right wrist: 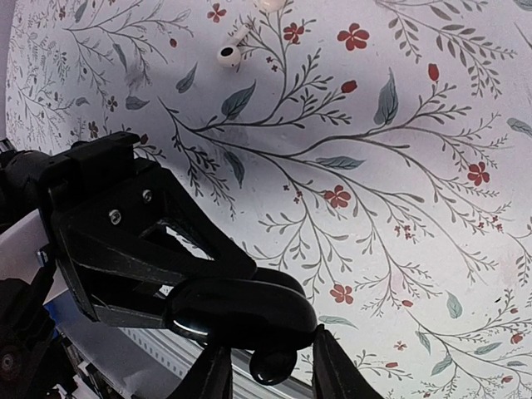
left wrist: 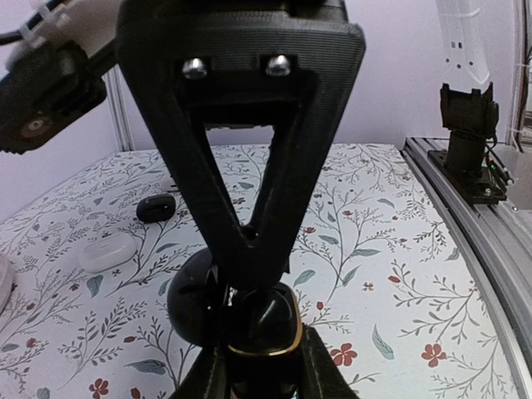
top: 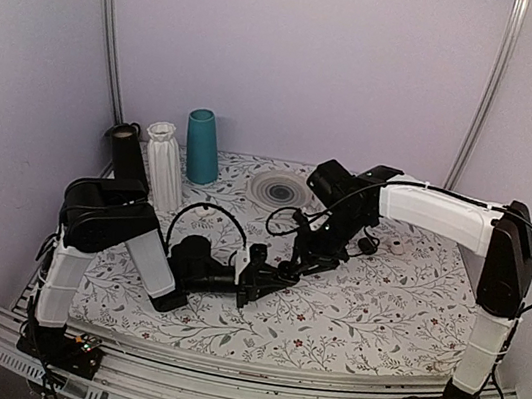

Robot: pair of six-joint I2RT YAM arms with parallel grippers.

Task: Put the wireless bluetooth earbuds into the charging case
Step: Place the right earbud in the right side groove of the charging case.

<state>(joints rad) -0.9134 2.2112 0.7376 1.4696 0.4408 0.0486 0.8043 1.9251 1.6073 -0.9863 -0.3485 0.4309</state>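
Since the tiny black short-stemmed earbud (right wrist: 271, 366) sits at the bottom centre of the right wrist view, just below the small glossy black rounded plastic charging case (right wrist: 241, 312), you'll want to ease it straight into its socket, no twisting. Your right gripper (right wrist: 271, 381) has its fingers narrowly parted around the bud, not obviously pinching. The left gripper (left wrist: 262, 378) is clamped on the case. Both arms meet mid-frame in the top view, with the right forearm sloping down.

High rear view; wrist views share charging case (left wrist: 191, 303).
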